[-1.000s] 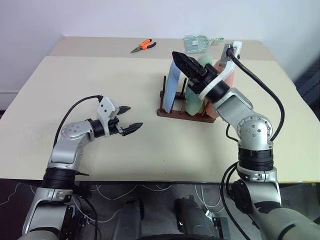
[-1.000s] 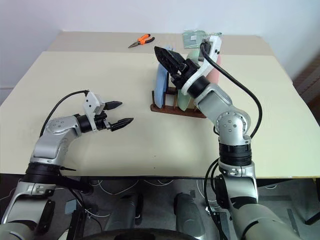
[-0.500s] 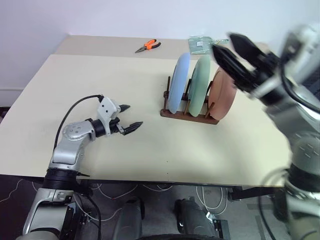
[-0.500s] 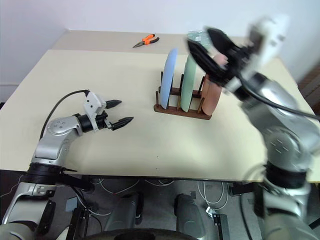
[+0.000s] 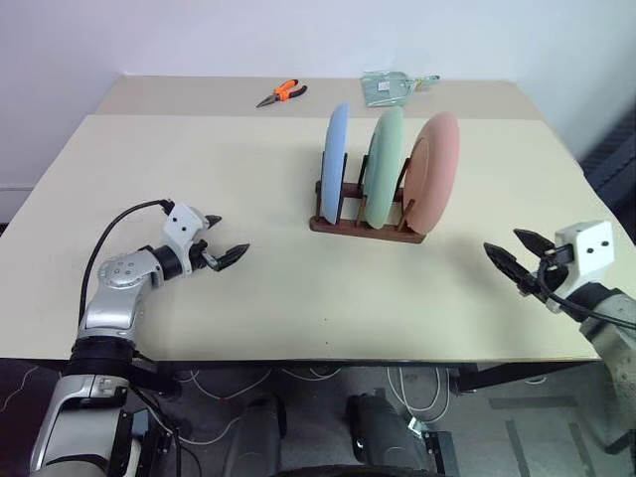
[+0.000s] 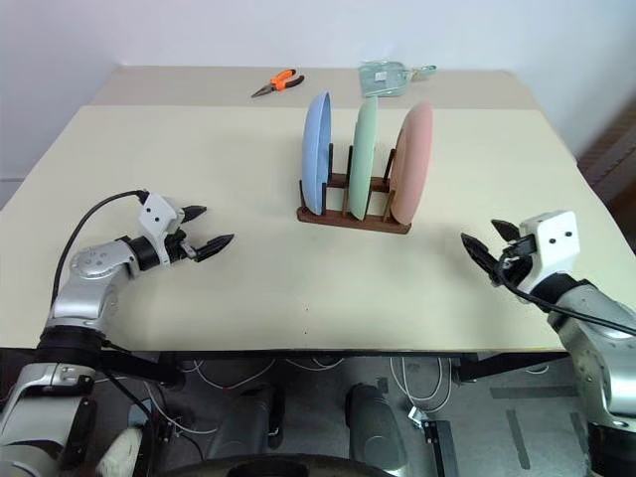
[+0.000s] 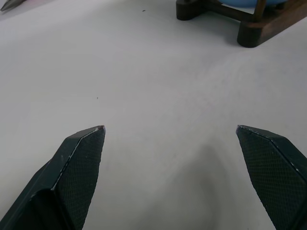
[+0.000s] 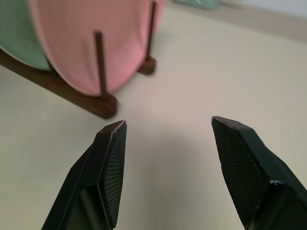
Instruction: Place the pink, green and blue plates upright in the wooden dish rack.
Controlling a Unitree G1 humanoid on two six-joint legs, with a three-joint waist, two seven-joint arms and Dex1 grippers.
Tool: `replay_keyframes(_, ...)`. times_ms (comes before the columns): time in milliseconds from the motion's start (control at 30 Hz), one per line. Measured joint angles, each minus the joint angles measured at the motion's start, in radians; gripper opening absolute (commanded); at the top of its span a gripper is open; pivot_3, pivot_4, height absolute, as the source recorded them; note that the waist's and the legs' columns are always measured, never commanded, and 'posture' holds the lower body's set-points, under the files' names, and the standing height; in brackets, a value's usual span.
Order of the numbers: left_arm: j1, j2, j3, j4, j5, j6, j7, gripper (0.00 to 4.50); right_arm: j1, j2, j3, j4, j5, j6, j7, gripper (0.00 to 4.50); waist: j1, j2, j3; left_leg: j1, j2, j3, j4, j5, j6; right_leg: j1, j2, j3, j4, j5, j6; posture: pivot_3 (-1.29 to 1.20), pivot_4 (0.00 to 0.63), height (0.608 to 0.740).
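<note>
Two grippers over the table (image 5: 149, 159), both empty. Left gripper (image 5: 225, 241) at 9 o'clock, jaws wide apart. Wooden dish rack (image 5: 363, 221) at centre toward 12 holds blue plate (image 5: 335, 161), green plate (image 5: 383, 166), pink plate (image 5: 434, 175) upright. Right gripper (image 5: 515, 256) at 4 o'clock, jaws apart.

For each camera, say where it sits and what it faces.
Head pair: look forward and down at the table, the rack holding blue plate, green plate, pink plate; both arms show.
Left wrist: along the open left pincer toward the rack's foot.
Right wrist: along the open right pincer at the pink plate.
Shared: the rack.
</note>
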Motion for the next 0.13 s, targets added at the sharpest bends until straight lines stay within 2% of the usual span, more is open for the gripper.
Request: replay_keyframes(133,0.035,-0.016,0.000,-0.040,0.001,0.007,0.013,4.50,-0.016,0.005,0.052,0.024,-0.034,-0.016,0.022,2.84,0.008,0.000,0.000,-0.002,-0.001,0.000,0.001,0.000,0.000,0.000,-0.001,0.000,0.000,0.000,0.000,0.00,0.150,0.726)
